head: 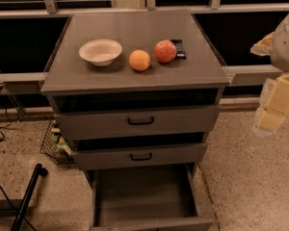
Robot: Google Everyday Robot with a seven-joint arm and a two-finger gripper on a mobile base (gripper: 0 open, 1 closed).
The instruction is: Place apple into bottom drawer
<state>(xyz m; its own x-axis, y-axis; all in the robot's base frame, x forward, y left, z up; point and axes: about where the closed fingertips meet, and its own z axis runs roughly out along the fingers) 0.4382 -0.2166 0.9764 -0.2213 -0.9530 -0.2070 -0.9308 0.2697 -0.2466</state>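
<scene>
The apple [165,51], red with paler patches, sits on the grey cabinet top [135,30] a little right of the middle. It is next to an orange [139,60] on its left and touches a dark packet [178,48] on its right. The bottom drawer [144,196] is pulled out at the foot of the cabinet, and its plain grey inside holds nothing. My gripper [274,107] hangs at the right edge of the view, beside the cabinet and above the level of its top. It is well to the right of the apple and holds nothing that I can see.
A white bowl [100,51] stands on the cabinet top at the left. The two upper drawers with black handles [140,121] [141,156] stand slightly ajar. A wire basket [55,143] and a black pole [26,196] are on the floor at the left.
</scene>
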